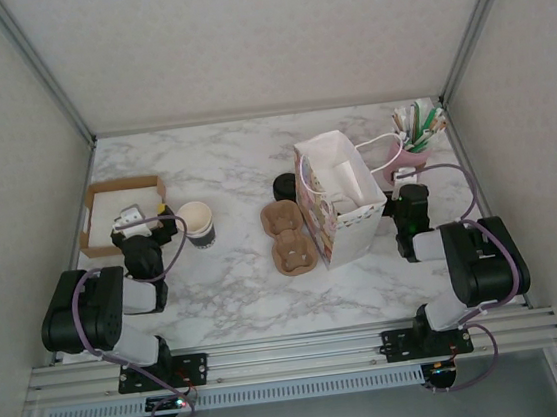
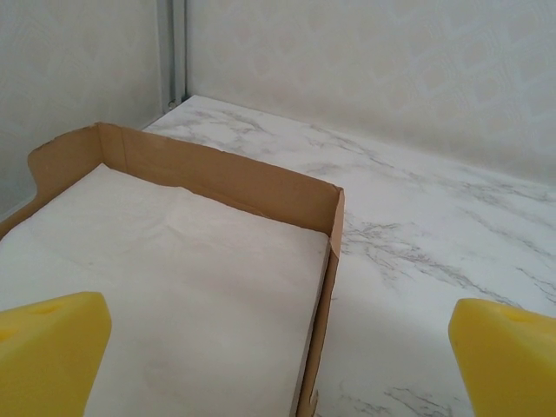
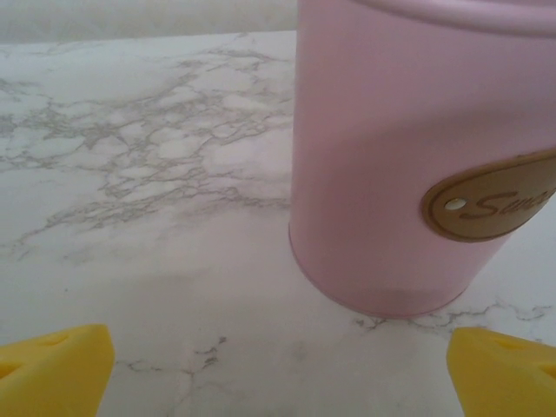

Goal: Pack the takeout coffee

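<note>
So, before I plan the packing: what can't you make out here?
- Top view: the black round thing, partly behind the paper bag; lid alone or lidded cup, unclear.
- Top view: the bag's bottom, hidden by its own walls.
- Top view: the open cup, too small to tell single from stacked.
- Right wrist view: the label on the pink canister, cut off by the right edge, blurred.

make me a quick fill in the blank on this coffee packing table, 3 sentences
1. The paper bag stands between the cardboard carrier and the ____ tin.
2. The tray in front of the left gripper is lined with ____ paper.
3. The right gripper has its jaws ____, holding nothing.
Missing words: pink; white; open.
</note>
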